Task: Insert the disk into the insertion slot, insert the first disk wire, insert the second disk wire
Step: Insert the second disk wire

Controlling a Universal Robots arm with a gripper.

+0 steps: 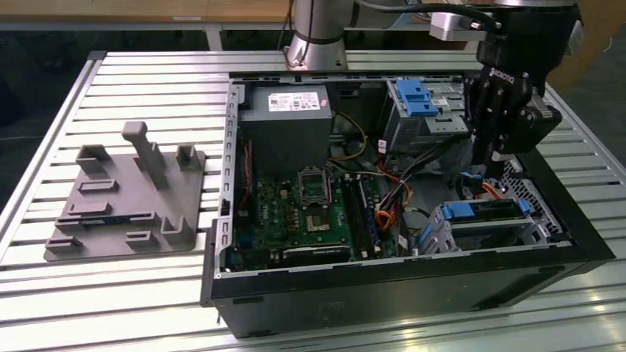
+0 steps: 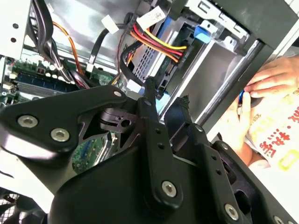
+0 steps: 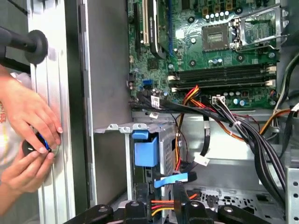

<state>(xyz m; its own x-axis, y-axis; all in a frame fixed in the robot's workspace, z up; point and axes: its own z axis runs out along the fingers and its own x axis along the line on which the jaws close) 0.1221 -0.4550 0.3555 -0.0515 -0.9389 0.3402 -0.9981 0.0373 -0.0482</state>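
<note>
With the disk [image 1: 484, 210] seated, our tool [image 2: 167, 93] hovers by the blue disk wire [image 3: 170, 179]. We cannot tell its grip, and plugging needs fine alignment.

The table [image 1: 146, 81] is built of ribbed silver aluminium profiles, and bright light glares off its near strips. Beyond its far edge runs a brown wooden desktop [image 1: 117, 9] on a white frame [image 1: 210, 33], with dark shadow beneath.

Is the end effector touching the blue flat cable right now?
Cannot tell. In the first wrist view the blue flat cable overlaps the end effector, but neither contact nor a gap shows plainly.
</note>
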